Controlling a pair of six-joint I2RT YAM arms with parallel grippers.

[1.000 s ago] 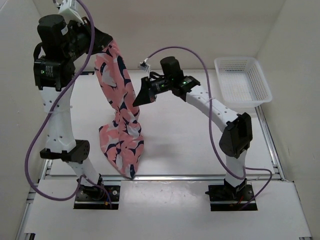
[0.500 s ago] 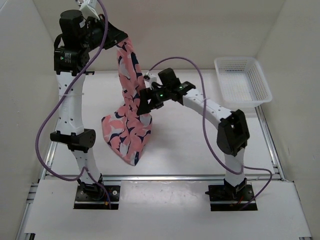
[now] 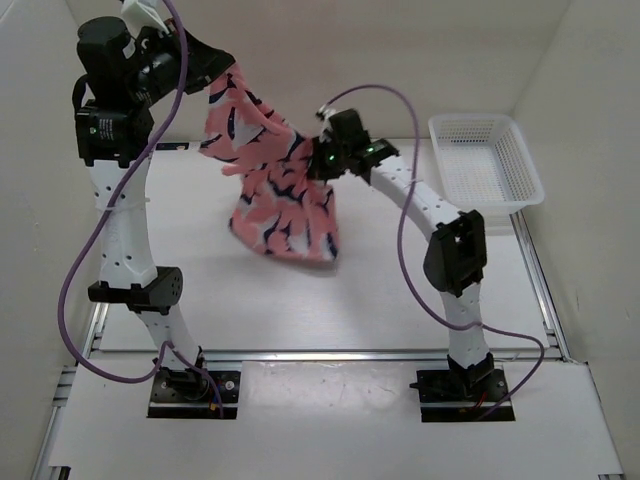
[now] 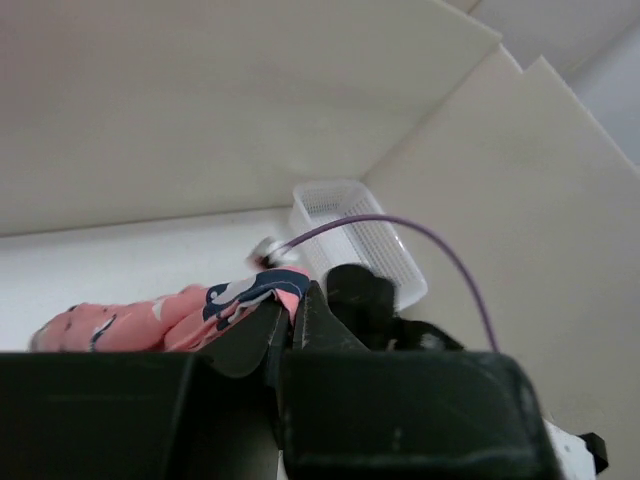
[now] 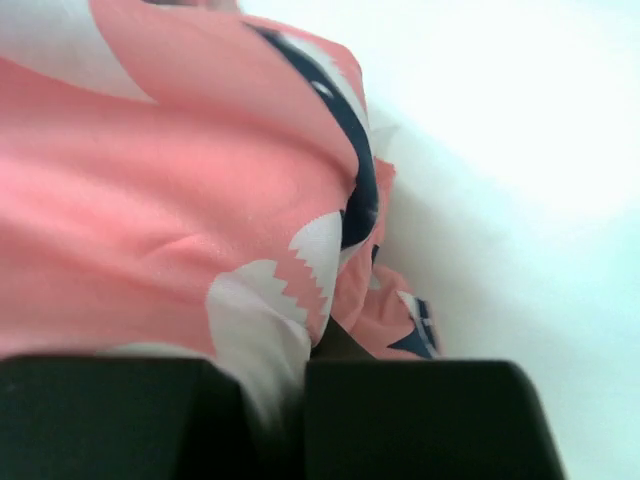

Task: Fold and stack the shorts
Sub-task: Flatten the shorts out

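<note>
Gripping the shorts [image 3: 280,195], the raised left end effector [image 3: 224,76] and lower right end effector [image 3: 318,162] hold them spread midair.

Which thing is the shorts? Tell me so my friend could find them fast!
Look at the white table, then up over its middle. Stretched between the left pincer and the right pincer are soft coral-pink fabric shorts printed with navy-and-white shapes. They are the only pink, floppy thing; the white plastic mesh basket at the far right is plain.
</note>
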